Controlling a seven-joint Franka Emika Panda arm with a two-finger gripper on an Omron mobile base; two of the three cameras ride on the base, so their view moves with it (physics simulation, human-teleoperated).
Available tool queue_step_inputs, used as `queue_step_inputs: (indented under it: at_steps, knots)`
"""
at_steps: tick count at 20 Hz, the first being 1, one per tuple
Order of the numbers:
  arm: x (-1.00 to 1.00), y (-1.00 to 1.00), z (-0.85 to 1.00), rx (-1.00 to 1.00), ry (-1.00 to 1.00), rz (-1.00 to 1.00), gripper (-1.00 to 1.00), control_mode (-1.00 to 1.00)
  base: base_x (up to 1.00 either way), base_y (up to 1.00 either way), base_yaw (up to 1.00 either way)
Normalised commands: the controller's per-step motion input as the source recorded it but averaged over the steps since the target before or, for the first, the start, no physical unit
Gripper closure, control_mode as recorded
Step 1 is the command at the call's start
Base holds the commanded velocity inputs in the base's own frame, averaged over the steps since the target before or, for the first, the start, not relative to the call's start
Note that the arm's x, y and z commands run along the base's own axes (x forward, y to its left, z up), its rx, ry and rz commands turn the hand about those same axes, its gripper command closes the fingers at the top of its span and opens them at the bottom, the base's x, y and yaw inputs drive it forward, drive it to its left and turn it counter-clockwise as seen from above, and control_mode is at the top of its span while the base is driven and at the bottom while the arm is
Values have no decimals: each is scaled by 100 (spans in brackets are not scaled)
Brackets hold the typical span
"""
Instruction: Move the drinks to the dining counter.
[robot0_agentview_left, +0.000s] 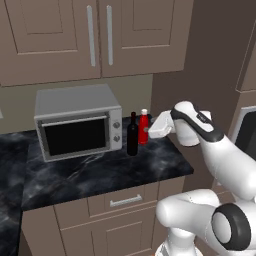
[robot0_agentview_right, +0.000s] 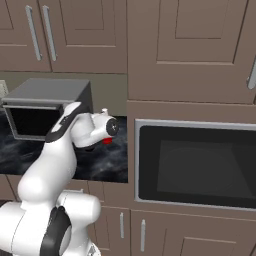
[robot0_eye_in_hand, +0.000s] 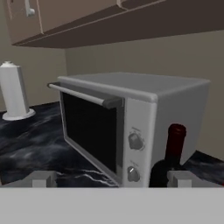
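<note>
Pincer is spread wide, nothing between the fingers, hovering low over the black marble worktop and looking at the toaster oven.

Wine bottle stands just ahead of the pincer, off toward one finger rather than centred between the two. Red bottle stands right beside the wine bottle, on the side away from the oven; touching or not, I can't tell. Both are upright and close to the oven's knob side.

Risks, as I judge them:
- Advancing as aligned, that finger hits the wine bottle's shoulder rather than straddling it, and a tall, narrow bottle would tip.
- A tipped wine bottle takes the red one with it, or rolls toward the worktop edge.
- The other finger could clip the oven's front corner on the way in.
- Gripping at the neck could let it swing or slip.

Writing: none readable; bottles show no label, knob markings are too blurred.
</note>
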Motion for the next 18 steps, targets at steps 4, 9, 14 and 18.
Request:
queue_step_inputs:
  at_steps: [4,9,14,18]
  knots:
    - [11,0,0,5,0,0,-100,-100,0,0,0]
    - [1,4,-2,2,-1,0,-100,-100,0,0,0]
    - [3,6,-5,0,-3,0,-100,-100,0,0,0]
    - [8,5,0,0,0,0,-100,-100,0,0,0]
